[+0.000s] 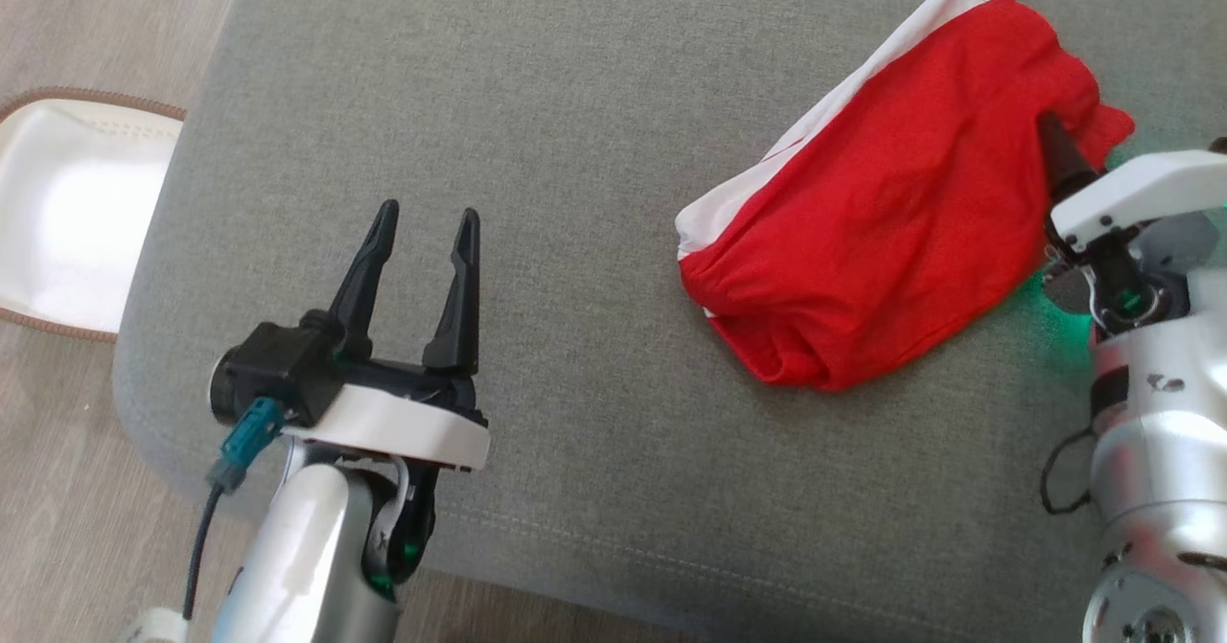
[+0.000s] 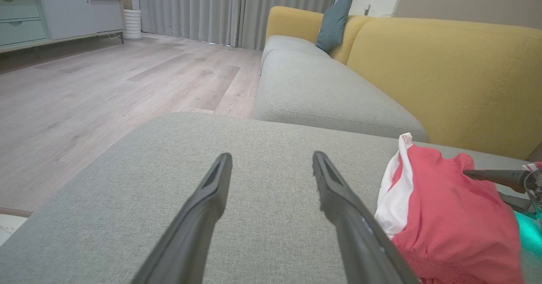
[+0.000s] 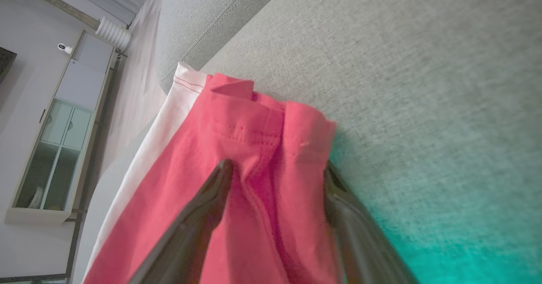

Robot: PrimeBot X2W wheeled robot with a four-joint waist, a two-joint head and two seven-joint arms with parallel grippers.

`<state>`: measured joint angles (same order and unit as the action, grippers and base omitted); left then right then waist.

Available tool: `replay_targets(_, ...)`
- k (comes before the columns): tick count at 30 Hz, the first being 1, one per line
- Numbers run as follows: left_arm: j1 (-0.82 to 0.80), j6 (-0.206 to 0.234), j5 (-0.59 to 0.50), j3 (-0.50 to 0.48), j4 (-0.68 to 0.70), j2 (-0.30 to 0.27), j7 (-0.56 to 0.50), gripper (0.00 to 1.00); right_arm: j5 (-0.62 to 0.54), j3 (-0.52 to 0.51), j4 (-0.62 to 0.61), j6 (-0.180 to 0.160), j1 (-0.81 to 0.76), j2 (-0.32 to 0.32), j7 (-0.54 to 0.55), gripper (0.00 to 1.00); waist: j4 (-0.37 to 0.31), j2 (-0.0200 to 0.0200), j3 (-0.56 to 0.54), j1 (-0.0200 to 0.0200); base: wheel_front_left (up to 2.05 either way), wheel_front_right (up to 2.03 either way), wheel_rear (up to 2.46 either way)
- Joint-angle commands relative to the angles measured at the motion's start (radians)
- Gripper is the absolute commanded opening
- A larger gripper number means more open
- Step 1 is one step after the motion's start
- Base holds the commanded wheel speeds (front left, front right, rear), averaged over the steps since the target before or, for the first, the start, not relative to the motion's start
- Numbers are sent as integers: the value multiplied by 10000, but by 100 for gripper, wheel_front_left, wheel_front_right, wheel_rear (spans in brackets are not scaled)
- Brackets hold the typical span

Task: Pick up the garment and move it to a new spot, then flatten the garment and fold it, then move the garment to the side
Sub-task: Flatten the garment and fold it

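Lying on the grey cushion with its long axis running 7 to 1 o'clock, the garment has its 3 o'clock edge straddled by the wide-spread right gripper, while the left gripper, equally wide and empty, sits well apart at 9 o'clock.

Garment: soft red-and-white knit cloth, matt. Seat cushion: coarse grey woven fabric. Left end effector: matt black plastic. Floor: pale wood-grain boards, smooth, faintly glossy.
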<state>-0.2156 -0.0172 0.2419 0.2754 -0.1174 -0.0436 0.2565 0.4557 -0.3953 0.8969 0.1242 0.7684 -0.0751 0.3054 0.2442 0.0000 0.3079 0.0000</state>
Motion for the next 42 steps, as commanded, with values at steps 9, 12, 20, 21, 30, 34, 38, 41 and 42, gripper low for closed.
replay_targets(9,-425,72,6,-250,326,-67,53,100,137,923,301,65,255,248,115,100,27,0,93,0,0,0,0)
replay_targets(12,-455,73,7,-249,306,-67,53,100,-111,842,434,65,346,248,31,100,45,0,150,0,0,0,0)
replay_targets(20,-552,70,110,-222,213,-67,53,100,-1197,294,1023,65,986,248,-191,0,47,0,367,0,0,0,0)
replay_targets(21,-564,75,118,-222,196,-67,53,100,-1267,254,1089,65,1069,248,-249,0,34,0,367,0,0,0,0)
replay_targets(30,-392,35,42,-345,12,-66,53,100,152,399,1754,65,1099,248,-1730,0,-689,0,-233,0,0,0,0)
replay_targets(34,-268,-27,-93,-446,-43,-66,53,100,1394,872,2061,65,803,248,-2647,0,-1254,0,-596,0,0,0,0)
replay_targets(38,-150,-93,-189,-503,-82,-66,53,100,2419,1247,2452,65,314,248,-3668,0,-1726,0,-962,0,0,0,0)
replay_targets(41,-21,-66,-208,-579,-77,-66,53,100,3017,1498,2870,65,-79,248,-4460,0,-1994,0,-1190,0,0,0,0)
replay_targets(42,-21,-66,-208,-579,-77,-66,53,100,3017,1498,2870,65,-79,248,-4460,0,-1994,0,-1190,0,0,0,0)
